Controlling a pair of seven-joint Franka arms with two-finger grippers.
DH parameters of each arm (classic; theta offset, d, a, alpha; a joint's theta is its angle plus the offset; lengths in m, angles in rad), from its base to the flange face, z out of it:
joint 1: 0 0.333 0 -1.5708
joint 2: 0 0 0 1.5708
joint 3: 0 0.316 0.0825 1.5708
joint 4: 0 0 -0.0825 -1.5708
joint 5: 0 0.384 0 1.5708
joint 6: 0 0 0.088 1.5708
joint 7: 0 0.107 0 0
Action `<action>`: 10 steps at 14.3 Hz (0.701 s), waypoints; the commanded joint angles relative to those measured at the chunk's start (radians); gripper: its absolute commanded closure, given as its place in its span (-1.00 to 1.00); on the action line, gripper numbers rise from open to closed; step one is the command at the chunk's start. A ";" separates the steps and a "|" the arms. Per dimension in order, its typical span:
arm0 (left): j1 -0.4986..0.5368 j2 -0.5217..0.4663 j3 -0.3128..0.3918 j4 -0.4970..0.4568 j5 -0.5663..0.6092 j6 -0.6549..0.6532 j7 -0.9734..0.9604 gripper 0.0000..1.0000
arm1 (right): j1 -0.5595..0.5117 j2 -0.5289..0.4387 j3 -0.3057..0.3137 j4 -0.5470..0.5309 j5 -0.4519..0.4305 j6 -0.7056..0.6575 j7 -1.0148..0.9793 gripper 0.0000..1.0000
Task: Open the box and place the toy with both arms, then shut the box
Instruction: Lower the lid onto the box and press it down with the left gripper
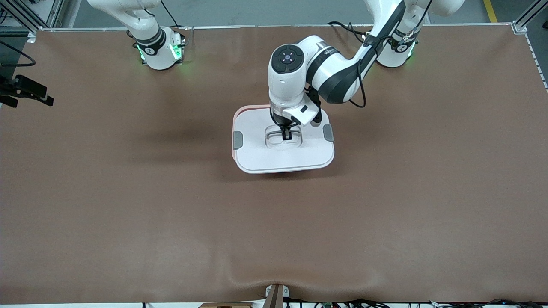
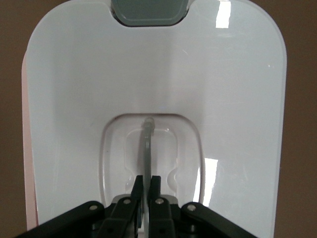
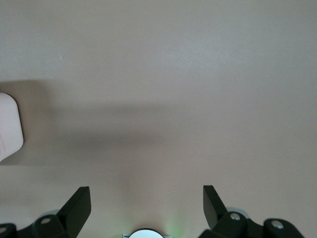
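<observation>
Box (image 1: 283,147) (one), lid (image 2: 198,89) not fully on

white lid (image 1: 274,158), grey clips (image 1: 237,140)

Wide brown table mat (image 1: 128,205), grey floor (image 1: 257,13), aluminium frame posts (image 1: 528,15) at the corners

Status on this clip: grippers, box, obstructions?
Left gripper shut on lid's grey handle. Right gripper open, waiting over table. White-lidded pink plastic box not fully closed. Nothing obstructing.
</observation>
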 commanded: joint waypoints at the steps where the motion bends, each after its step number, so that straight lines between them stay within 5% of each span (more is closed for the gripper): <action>1: -0.027 0.024 0.003 0.020 0.000 0.004 -0.018 1.00 | -0.018 -0.004 0.008 -0.007 -0.010 -0.004 -0.009 -1.00; 10: -0.031 0.030 0.003 0.020 -0.003 0.014 -0.018 1.00 | -0.019 -0.004 0.008 -0.008 -0.010 -0.004 -0.009 -1.00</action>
